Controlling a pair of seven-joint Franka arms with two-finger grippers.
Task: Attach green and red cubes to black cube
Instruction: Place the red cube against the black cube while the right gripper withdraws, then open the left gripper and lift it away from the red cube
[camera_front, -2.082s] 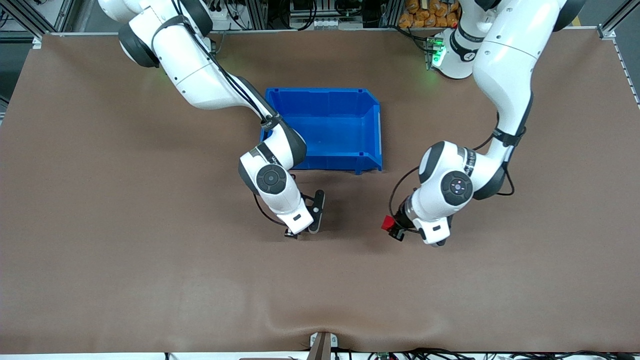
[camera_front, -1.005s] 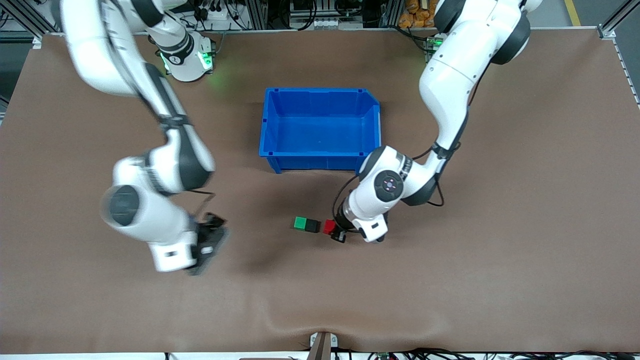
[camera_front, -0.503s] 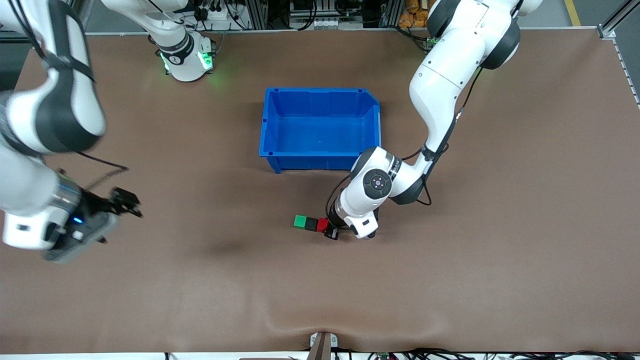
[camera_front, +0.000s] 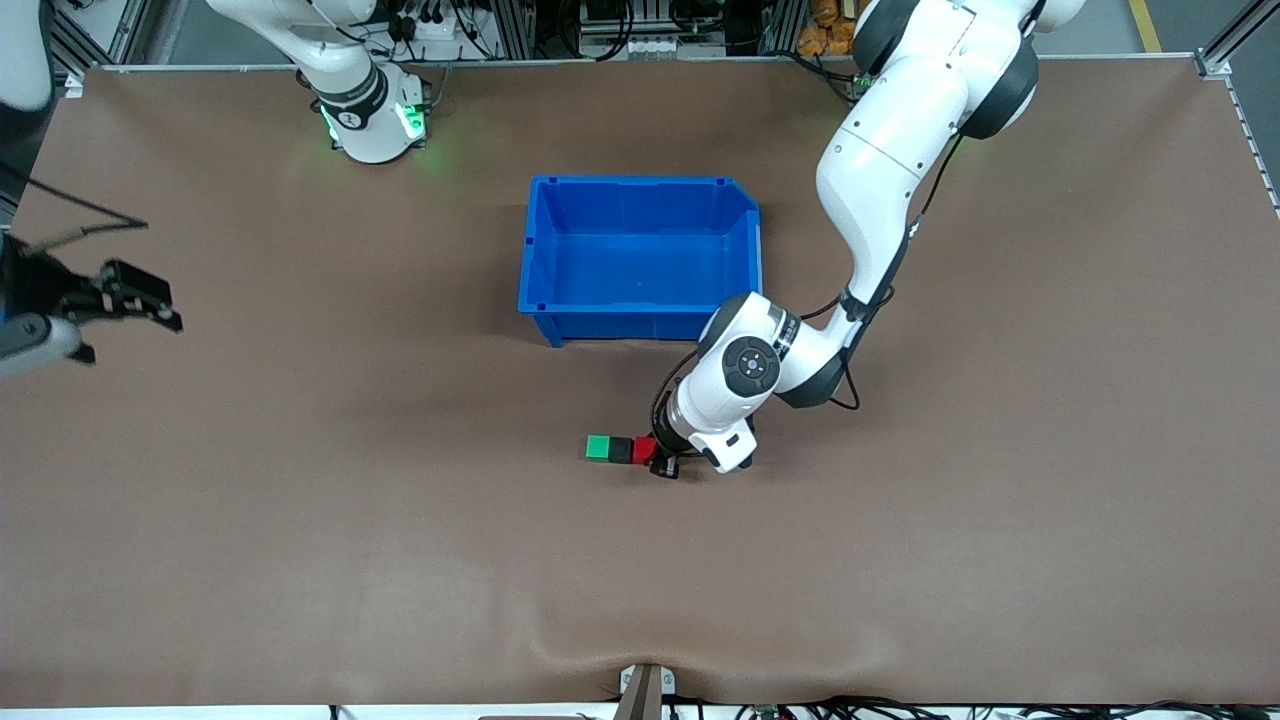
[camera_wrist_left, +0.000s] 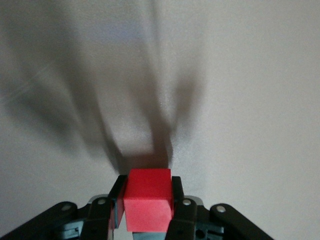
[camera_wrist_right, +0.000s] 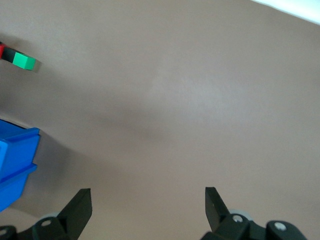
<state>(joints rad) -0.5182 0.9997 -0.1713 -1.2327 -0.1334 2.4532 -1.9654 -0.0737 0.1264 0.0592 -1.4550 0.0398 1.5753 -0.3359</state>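
Left gripper (camera_front: 655, 458) blocks red cube (camera_front: 644, 449); green cube (camera_front: 599, 447) side open

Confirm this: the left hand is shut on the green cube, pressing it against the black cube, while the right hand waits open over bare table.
Not quite. The left hand is shut on the red cube, not the green one; the left wrist view shows red between its fingers. The green cube sits free at the black cube's other end. The right hand does wait open over bare table.
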